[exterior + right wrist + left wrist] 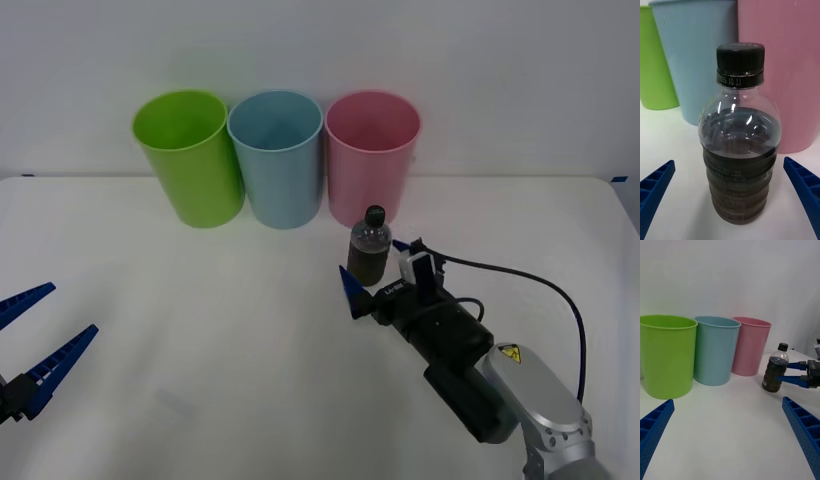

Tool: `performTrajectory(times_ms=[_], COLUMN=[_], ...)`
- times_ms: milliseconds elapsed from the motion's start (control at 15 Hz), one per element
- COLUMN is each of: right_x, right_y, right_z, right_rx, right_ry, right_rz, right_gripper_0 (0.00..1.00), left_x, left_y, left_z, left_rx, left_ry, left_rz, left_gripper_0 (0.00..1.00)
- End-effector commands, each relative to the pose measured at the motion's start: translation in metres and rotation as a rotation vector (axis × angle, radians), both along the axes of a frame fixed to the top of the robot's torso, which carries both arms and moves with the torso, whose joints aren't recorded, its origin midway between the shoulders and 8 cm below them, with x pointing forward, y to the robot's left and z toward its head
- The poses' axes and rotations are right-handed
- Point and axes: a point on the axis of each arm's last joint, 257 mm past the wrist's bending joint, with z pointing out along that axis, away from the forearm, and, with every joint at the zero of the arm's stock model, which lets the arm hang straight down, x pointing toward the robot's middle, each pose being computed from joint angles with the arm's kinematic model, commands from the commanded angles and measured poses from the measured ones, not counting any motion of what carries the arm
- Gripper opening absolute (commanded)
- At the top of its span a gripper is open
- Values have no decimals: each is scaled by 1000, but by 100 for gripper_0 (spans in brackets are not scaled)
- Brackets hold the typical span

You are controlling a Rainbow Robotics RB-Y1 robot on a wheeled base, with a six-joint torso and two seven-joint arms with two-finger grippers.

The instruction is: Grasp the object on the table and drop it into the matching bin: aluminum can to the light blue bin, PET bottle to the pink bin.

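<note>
The PET bottle, small and clear with dark brown contents and a black cap, stands upright on the white table just in front of the pink bin. My right gripper is open, with one blue finger on each side of the bottle's lower body and a gap to each in the right wrist view. That view shows the bottle close up between the fingers. The light blue bin stands directly left of the pink one. My left gripper is open at the table's near left.
A lime green bin stands at the left end of the row, touching the light blue bin. All three bins line the table's far edge before a white wall. Bare tabletop lies between my two arms.
</note>
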Motion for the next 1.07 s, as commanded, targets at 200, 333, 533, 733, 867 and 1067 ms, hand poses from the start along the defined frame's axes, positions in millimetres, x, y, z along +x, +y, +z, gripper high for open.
performTrajectory(times_ms=[200,333,533,733,867,1067], right_x=[18,24,32,35,34,34], right_y=[6,9,13,14,14,14], right_z=[1,-1,-3,-2,-3,-3], right_rx=[-16,-22,-28,-27,-29,-30], right_ry=[0,4,10,11,11,11], right_rz=[-16,-19,-25,-32,-32,-32], right_gripper_0=[100,100,100,100,100,100], left_x=[0,0,0,0,0,0], left_y=[0,0,0,0,0,0], left_z=[0,0,0,0,0,0], left_rx=[0,0,0,0,0,0], left_ry=[0,0,0,0,0,0], left_rz=[0,0,0,0,0,0], left_gripper_0=[100,100,100,100,100,100])
